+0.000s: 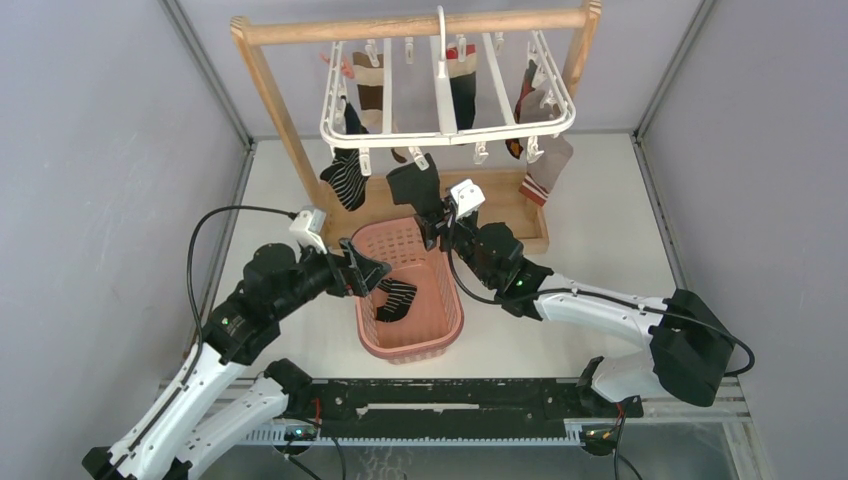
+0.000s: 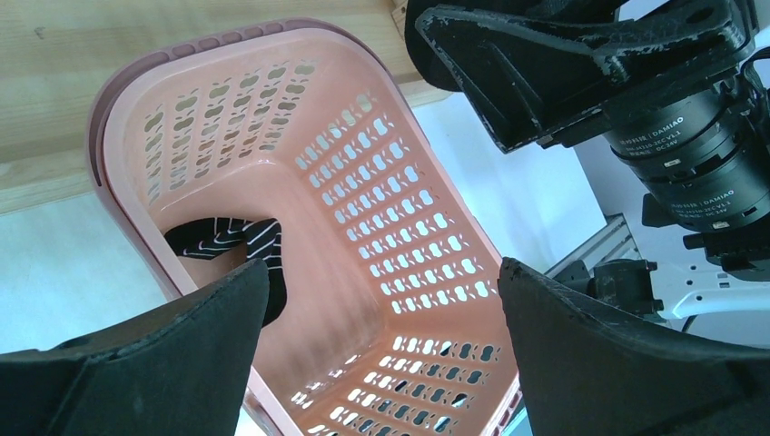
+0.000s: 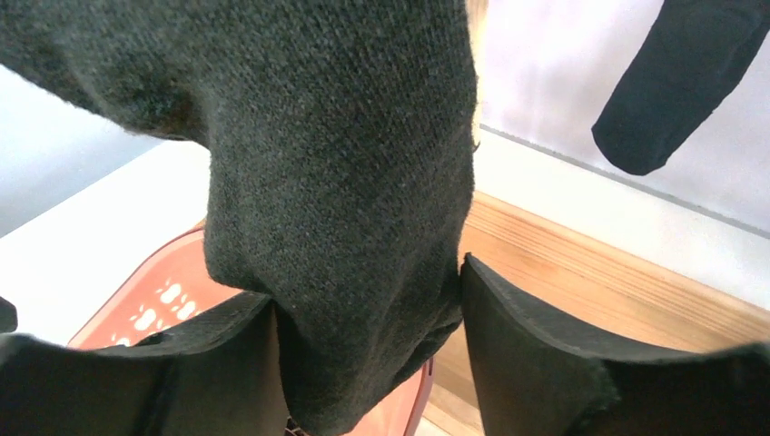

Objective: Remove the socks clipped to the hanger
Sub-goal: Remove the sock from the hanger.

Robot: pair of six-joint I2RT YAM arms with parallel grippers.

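I'm on the unclipping step. My right gripper (image 1: 435, 222) is raised to the plain black sock (image 3: 345, 182), which hangs from a clip on the near rail of the hanger (image 1: 450, 137). My fingers (image 3: 536, 363) sit on either side of its toe, pads touching the fabric, but I cannot tell if the grip is firm yet.

Next I judge I need a full clamp, then a steady downward pull to pop it from the clip.

My left gripper (image 1: 368, 272) is released and empty over the pink basket (image 1: 455, 310) mid-table, where one striped sock (image 1: 395, 298) lies.

More socks hang from the hanger, under the wooden rack (image 1: 400, 27) at the table's far edge. A hard tug could swing the hanger.
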